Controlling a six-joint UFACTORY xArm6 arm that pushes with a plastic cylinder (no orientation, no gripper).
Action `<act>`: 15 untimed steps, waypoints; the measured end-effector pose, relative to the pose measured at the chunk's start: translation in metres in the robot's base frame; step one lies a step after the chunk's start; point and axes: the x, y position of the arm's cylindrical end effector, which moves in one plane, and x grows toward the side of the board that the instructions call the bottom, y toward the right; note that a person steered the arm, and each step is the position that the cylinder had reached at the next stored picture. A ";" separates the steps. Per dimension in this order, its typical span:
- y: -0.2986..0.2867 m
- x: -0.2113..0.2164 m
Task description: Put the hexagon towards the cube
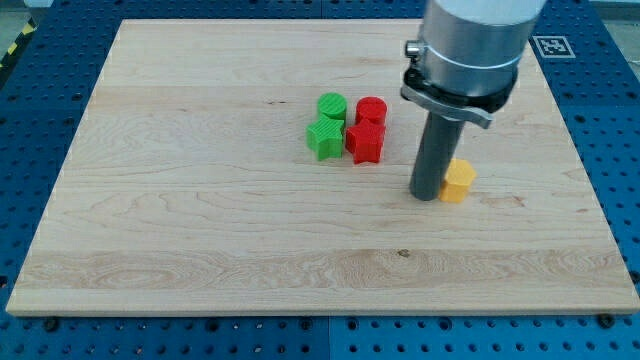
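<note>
Operator: Report the position of my tip.

Technician: The rod stands upright on the wooden board. The tip rests on the surface, immediately to the view's left of the yellow hexagon; contact appears likely, though the rod hides the seam. There are no jaws on this rig, so no opening state applies.

Operator: Locate the remaining blocks.

Technician: A cluster of four lies well to the view's left of the tip and slightly toward the view's top. It comprises a green cylinder, a green star-shaped block, a red cylinder and a red star-shaped block, packed together.
</note>
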 end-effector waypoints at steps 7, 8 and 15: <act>0.100 -0.037; 0.100 -0.037; 0.050 -0.071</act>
